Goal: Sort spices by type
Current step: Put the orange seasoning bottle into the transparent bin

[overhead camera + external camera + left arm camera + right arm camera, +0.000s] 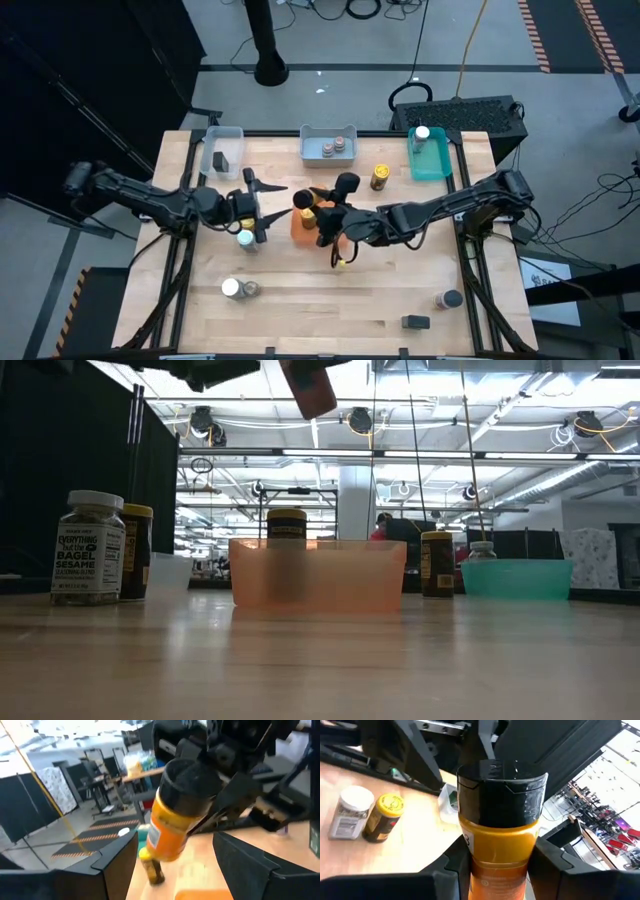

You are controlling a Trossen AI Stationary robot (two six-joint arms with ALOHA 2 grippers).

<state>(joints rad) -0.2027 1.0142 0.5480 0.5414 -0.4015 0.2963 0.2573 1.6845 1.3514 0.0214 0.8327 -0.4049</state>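
Observation:
An orange spice jar with a black lid [302, 199] hangs above the orange tray [300, 228] at mid-table. My right gripper [313, 208] is shut on it; in the right wrist view the jar [501, 827] sits between its fingers [456, 862]. My left gripper [274, 207] stands open just left of the jar, its fingers [116, 855] pointing toward the jar [177, 815] without touching. Other spices stand about: a yellow-lidded amber jar [380, 178], a white-lidded jar [245, 238] and two jars at the front left [238, 289].
At the back stand a clear tray [222, 150], a blue-grey tray [312, 150] holding jars and a teal tray [432, 165] with a white-lidded jar. One jar [450, 298] and a small dark block [415, 321] lie front right.

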